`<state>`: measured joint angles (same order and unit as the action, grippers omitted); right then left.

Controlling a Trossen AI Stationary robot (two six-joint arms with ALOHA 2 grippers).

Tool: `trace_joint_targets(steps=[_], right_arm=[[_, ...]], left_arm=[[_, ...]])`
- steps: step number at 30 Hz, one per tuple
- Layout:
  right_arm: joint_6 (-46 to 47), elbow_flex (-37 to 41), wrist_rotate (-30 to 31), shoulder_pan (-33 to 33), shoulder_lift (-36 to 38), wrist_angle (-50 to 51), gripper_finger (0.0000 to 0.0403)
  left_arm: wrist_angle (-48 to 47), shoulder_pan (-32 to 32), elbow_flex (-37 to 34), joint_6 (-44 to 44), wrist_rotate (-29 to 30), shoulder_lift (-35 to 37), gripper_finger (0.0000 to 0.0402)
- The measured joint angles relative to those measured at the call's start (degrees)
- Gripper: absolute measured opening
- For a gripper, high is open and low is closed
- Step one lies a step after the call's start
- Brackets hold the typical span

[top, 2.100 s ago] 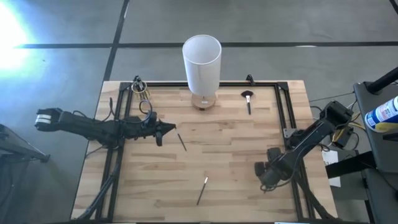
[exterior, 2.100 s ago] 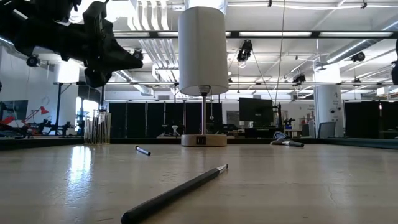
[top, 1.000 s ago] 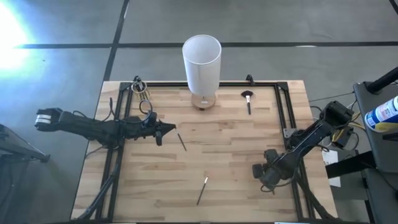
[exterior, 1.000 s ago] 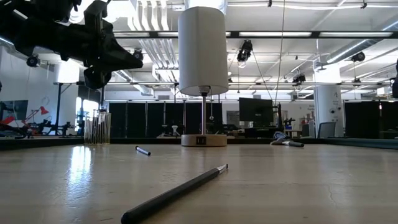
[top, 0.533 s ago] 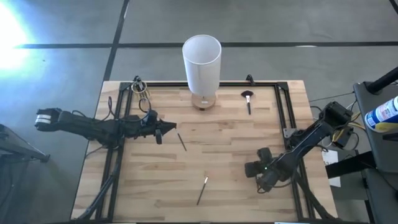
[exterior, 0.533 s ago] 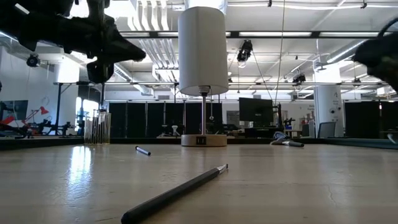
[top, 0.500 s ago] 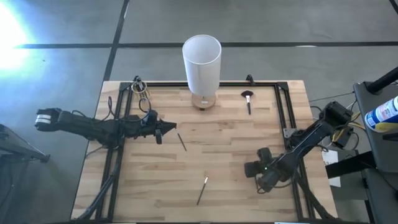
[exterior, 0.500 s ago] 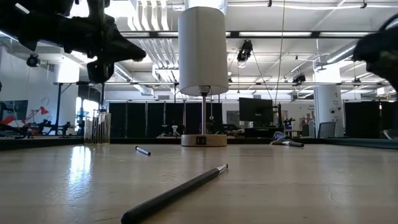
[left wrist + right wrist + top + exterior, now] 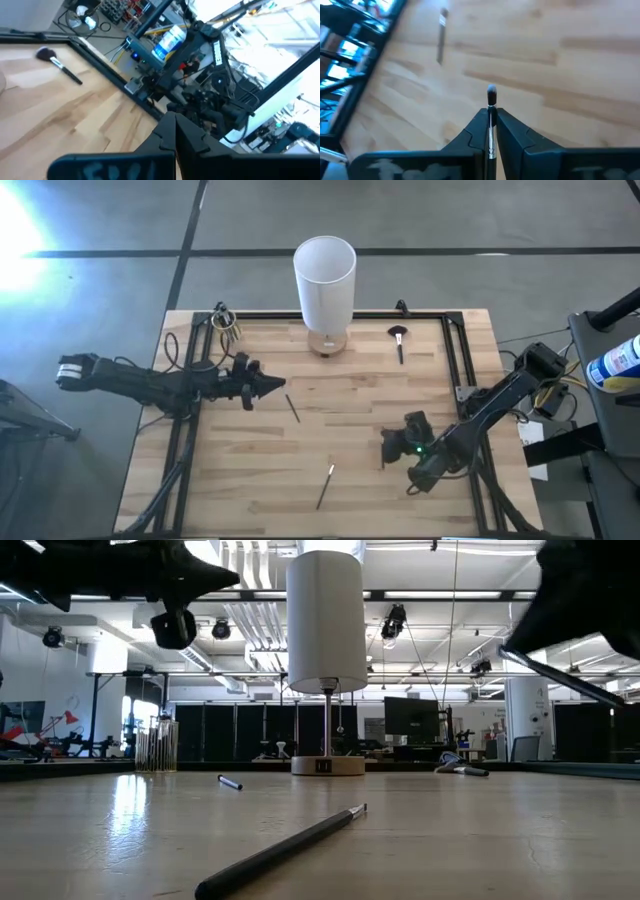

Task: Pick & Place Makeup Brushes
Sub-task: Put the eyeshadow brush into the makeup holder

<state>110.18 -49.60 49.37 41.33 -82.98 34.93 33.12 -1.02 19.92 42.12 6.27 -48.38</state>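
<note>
Right now: the carrying step, by my reading.
Right gripper (image 9: pixel 491 131): pinching a thin brush (image 9: pixel 491 116) between its fingers, held above the table's (image 9: pixel 370 420) right half, brush tip poking out ahead.
Left gripper (image 9: pixel 272 385): pressed together on nothing, hovering over the table's left side beside a short brush (image 9: pixel 293 408).
Loose brushes: one long brush (image 9: pixel 325 486) near the front edge; a fluffy-headed brush (image 9: pixel 398 341) at the back right.
White cylinder (image 9: pixel 324 283): upright at the back centre.
Next move: probably take the held brush to the left gripper and hand it over; that needs the left fingers opened, then closed on it.
</note>
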Motion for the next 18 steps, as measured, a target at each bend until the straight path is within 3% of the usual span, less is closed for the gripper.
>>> trace_joint_targets(steps=[6,13,18], right_arm=[[-17.9,-8.1,4.4,-5.6,0.0,-2.2,0.0011],[-39.6,-17.5,4.3,-13.7,0.0,-7.0,0.0008],[-48.4,-22.1,0.5,-19.2,0.0,-7.4,0.0008]], left_arm=[[-3.0,0.0,3.7,0.2,0.0,-0.2,0.0027],[-11.6,0.0,9.9,-1.0,-1.6,-0.6,0.0103],[-11.7,-0.3,11.2,-5.0,-2.5,-1.9,0.0121]])
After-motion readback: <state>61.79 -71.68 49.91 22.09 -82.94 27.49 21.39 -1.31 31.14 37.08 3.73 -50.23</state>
